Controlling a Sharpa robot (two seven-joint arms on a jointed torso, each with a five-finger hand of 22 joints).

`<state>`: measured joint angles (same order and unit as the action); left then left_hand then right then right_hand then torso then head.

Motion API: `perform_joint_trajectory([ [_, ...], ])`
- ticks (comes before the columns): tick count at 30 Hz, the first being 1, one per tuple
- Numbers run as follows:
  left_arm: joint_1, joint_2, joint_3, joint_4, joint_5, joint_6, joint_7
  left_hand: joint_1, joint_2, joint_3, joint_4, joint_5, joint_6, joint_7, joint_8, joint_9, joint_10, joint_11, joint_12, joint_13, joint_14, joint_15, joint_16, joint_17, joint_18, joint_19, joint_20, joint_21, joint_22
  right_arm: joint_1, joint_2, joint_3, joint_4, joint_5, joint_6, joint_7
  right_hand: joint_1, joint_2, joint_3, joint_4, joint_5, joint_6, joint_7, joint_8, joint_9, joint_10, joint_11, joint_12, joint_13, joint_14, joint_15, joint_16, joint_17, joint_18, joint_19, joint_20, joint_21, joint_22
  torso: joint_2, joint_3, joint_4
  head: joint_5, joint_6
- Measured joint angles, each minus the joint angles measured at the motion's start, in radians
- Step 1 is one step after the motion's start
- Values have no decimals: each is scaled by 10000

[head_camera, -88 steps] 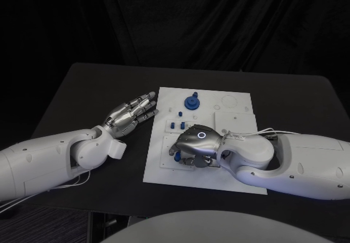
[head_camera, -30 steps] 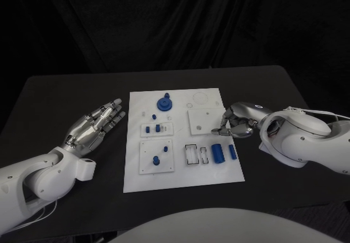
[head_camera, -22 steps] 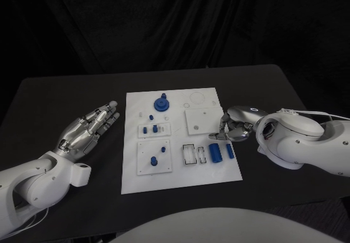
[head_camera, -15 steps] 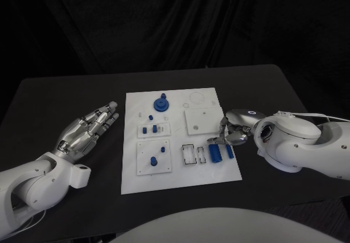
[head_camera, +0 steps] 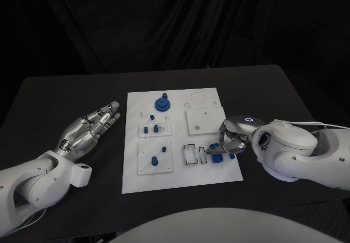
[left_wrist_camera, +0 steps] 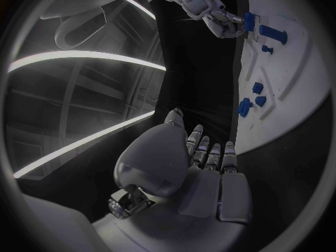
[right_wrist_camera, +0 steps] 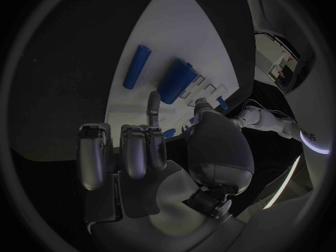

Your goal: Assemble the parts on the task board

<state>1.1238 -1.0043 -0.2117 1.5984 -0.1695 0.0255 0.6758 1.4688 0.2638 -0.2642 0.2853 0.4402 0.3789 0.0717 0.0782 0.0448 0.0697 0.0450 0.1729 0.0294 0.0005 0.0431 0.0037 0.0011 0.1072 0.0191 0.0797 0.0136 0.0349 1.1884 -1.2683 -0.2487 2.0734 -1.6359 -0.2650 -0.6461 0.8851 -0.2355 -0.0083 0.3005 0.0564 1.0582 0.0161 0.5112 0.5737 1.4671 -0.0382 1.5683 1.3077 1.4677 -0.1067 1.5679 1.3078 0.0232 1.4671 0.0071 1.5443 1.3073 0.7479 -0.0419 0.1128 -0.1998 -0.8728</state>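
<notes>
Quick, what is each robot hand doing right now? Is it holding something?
Left hand: open, flat, fingers apart, holding nothing, beside the task board.
Right hand: over the wide blue cylinder; cannot be told whether it grips it.

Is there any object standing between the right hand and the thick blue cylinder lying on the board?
Nothing visible does. The right hand is directly over the thick blue cylinder, fingers reaching down to it; the thin blue cylinder lies beside it, apart, not in the way.
</notes>
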Motion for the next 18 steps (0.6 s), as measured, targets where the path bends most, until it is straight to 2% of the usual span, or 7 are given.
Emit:
perform_joint_trajectory([
  [3,0,38,0,-44,-17,21,2,-4,0,29,-25,1,-35,35,0,0,-36,36,0,0,0,0,0,1,1,12,12,0,0,-78,53,-1,0,-119,25,-50,6,6,0,0,0,26,-26,0,36,14,-14,0,0,-23,-23,0,0,0,0,0,0,0,5,0,4,0,0],
  [6,0,78,0,-86,-29,54,3,-4,0,29,-25,1,-50,50,-37,0,-36,36,-46,0,-2,72,0,1,0,10,32,0,14,-132,136,-1,-24,-207,76,-93,178,178,141,2,85,97,-25,0,79,-22,-49,0,-1,-23,-23,0,0,0,0,0,0,0,9,4,12,13,0],
  [10,0,119,-3,-153,-41,114,5,74,0,57,-54,1,-71,71,-37,-1,-37,108,-45,0,-2,72,0,3,1,13,83,0,18,-212,228,-1,-76,-289,203,-161,388,387,364,-3,793,97,-25,-136,146,-22,-49,0,-1,-23,-23,0,-1,1,0,0,-5,0,11,11,11,36,0],
  [13,0,149,-3,-193,-46,158,6,74,0,57,-54,38,-72,71,-37,-1,-37,108,-45,-1,-25,95,0,4,0,49,120,0,27,-258,283,-1,-123,-324,329,-212,386,681,571,-17,1608,128,-56,-255,200,-22,-49,-1,-1,-23,-23,0,-1,1,0,0,-70,0,11,12,-2,62,0],
  [17,0,179,-1,-240,-52,218,8,131,22,73,-71,38,-84,84,-37,-1,-37,108,-44,-1,-1,144,0,5,1,14,155,0,39,-294,374,-1,-185,-360,534,-262,488,899,791,-43,2426,132,-60,-434,258,-22,-48,0,-1,-23,-23,0,-1,2,0,1,-149,0,10,12,-3,62,0],
  [18,0,185,-1,-250,-53,235,8,154,-1,85,-82,38,-108,108,-37,-1,-40,112,-44,-1,-1,144,0,5,1,20,161,0,39,-303,407,-1,-202,-370,605,-273,548,1021,870,-40,2686,132,-60,-513,281,-23,-48,-1,-2,-23,-23,0,-1,2,0,1,-198,-1,9,12,-2,60,0],
])
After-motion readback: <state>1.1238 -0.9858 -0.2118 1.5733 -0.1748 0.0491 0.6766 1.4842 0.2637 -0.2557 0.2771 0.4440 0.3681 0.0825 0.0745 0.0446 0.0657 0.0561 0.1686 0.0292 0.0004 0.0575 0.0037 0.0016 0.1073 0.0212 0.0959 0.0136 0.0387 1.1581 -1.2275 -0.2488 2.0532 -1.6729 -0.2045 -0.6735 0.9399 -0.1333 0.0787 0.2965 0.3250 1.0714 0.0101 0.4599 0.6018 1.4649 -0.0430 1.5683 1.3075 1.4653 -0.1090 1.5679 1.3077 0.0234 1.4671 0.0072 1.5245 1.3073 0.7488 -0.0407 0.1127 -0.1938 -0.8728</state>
